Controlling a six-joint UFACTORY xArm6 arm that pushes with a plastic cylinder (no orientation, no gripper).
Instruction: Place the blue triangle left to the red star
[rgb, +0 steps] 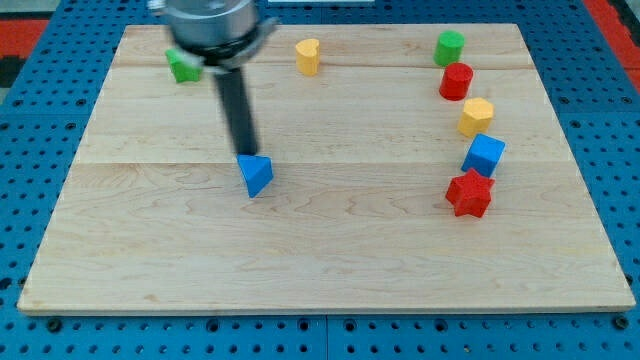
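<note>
Tool is my tip (246, 152), touching the blue triangle (257, 175) just below; red star (469, 194) far right.

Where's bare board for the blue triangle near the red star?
Bare wood runs from the blue triangle to the red star, and along the view's bottom. Crowded: the blue cube touches the star below. My tip sits at the triangle's top-left.
</note>
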